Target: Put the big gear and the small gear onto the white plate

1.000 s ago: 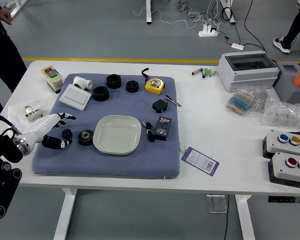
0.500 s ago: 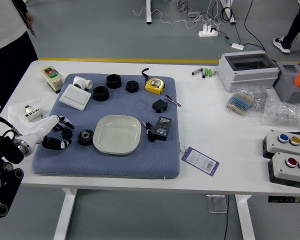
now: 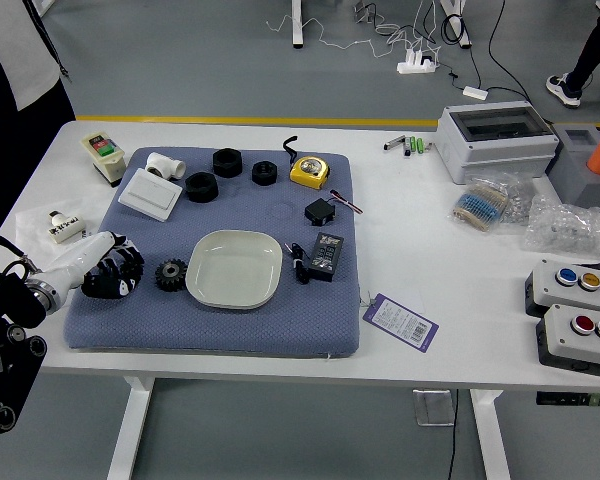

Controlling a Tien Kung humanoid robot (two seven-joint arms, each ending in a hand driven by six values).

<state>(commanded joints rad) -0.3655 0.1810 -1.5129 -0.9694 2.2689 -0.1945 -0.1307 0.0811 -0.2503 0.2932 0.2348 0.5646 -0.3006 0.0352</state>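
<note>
1. A robot's left hand closes its curled fingers around the small gear — the dark piece largely hidden in its grip — over a blue mat on a white counter.
2. The big gear lies flat on the mat, between the hand and the white plate, just beside the plate's rim.
3. Neither gear is on the plate, which sits upright on the mat.
4. Behind the plate, black rings and a yellow tape measure line the mat's far part — a person in dark trousers stands beyond the counter's far left corner.
</note>
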